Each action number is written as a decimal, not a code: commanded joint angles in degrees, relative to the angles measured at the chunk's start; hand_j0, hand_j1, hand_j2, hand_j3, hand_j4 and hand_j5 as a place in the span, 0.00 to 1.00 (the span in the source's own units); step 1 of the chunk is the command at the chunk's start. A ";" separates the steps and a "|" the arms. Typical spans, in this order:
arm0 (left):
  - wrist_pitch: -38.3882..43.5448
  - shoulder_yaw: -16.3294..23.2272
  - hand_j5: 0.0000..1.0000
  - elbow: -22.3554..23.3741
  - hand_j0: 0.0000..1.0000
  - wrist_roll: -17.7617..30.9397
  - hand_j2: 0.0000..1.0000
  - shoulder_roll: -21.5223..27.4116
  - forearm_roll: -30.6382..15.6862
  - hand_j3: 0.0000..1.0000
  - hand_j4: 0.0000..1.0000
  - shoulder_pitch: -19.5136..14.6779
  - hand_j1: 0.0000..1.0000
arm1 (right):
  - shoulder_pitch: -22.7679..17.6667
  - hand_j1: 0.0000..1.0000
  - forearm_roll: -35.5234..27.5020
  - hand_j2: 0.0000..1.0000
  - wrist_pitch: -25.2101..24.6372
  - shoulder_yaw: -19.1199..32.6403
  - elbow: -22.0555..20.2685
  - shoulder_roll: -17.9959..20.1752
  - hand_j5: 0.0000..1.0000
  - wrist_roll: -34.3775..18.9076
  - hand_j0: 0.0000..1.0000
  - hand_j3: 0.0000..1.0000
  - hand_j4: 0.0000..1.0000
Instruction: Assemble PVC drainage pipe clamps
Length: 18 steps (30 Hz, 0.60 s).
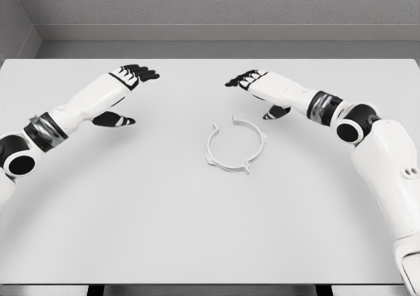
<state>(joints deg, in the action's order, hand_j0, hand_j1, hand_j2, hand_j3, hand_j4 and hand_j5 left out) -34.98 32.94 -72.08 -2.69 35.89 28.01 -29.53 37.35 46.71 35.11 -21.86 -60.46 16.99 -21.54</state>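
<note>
Lying on the table: white pipe clamp (236, 146), a ring with a gap at its upper left and small tabs on its rim, just right of the table's (131, 230) middle.
Hard to make out: whether the ring is one piece or two halves joined; white on white blurs its edges.
Cut off: both arms leave the picture at the lower corners.
Left hand (128, 86): fingers stretched out and relaxed, holding nothing, raised over the table's far left, well apart from the clamp.
Right hand (254, 86): likewise spread and empty, near the clamp's far side, not touching it.
Around: grey wall behind the table.
</note>
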 commanded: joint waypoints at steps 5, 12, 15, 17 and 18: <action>-0.02 0.19 1.00 0.72 1.00 -0.03 1.00 0.05 -0.33 1.00 1.00 -0.09 1.00 | 0.53 1.00 -0.22 1.00 -0.11 0.07 3.51 -0.64 1.00 0.18 1.00 1.00 1.00; -0.02 0.54 1.00 1.42 1.00 -0.03 1.00 -0.12 -0.24 1.00 1.00 -0.79 1.00 | 0.53 1.00 -0.13 1.00 -0.11 -0.46 2.80 -1.87 1.00 0.10 1.00 1.00 1.00; -0.02 0.90 1.00 1.86 1.00 -0.03 1.00 -0.12 -0.33 1.00 1.00 -0.97 1.00 | 0.44 1.00 -0.04 1.00 -0.11 -0.55 2.63 -1.87 1.00 0.01 1.00 1.00 1.00; -0.02 0.90 1.00 1.95 1.00 -0.03 1.00 -0.21 -0.33 1.00 1.00 -1.05 1.00 | 0.35 1.00 -0.04 1.00 -0.11 -0.55 2.63 -1.79 1.00 0.10 1.00 1.00 1.00; -0.02 0.90 1.00 1.95 1.00 -0.03 1.00 -0.21 -0.33 1.00 1.00 -0.97 1.00 | 0.26 1.00 -0.04 1.00 -0.11 -0.55 2.71 -1.79 1.00 0.01 1.00 1.00 1.00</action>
<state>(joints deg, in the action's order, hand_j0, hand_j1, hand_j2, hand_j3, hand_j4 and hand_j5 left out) -34.98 33.81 -70.27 -2.69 35.71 28.05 -30.59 37.53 47.05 35.11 -22.46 -57.77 15.19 -21.53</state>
